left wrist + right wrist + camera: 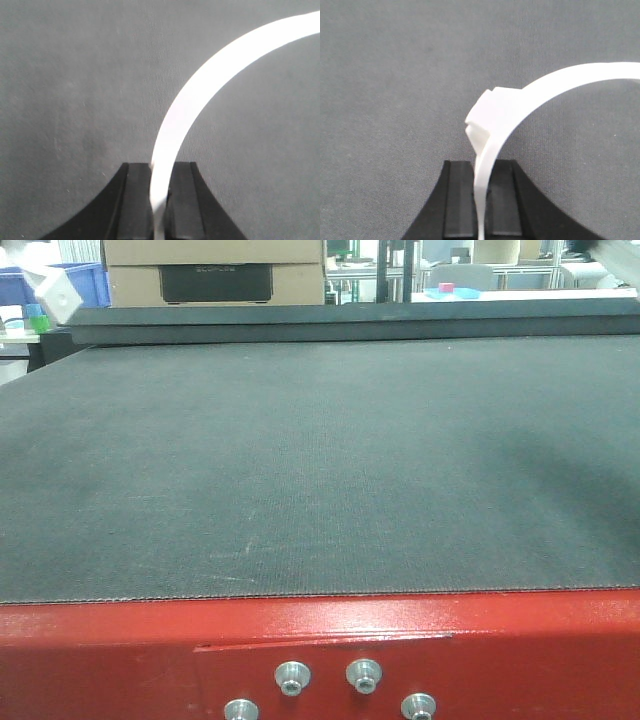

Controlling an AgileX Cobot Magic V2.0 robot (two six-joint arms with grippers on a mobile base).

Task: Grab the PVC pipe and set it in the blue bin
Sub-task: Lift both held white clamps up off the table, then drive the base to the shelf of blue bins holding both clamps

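I've got the left pincer [160, 172] clamped on the PVC pipe [200, 85], held over the table [75, 75]. The right pincer [481, 170] is clamped on a tabbed white arc [560, 82]. Can't tell if it's the same piece.

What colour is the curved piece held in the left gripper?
Plain white; the PVC pipe shows best in the left wrist view, against the dark grey mat.

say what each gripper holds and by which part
Left gripper pinches a PVC pipe arc by its lower end. Right gripper pinches a white arc by the thin strip below its squared tab. Same piece? Cannot tell.
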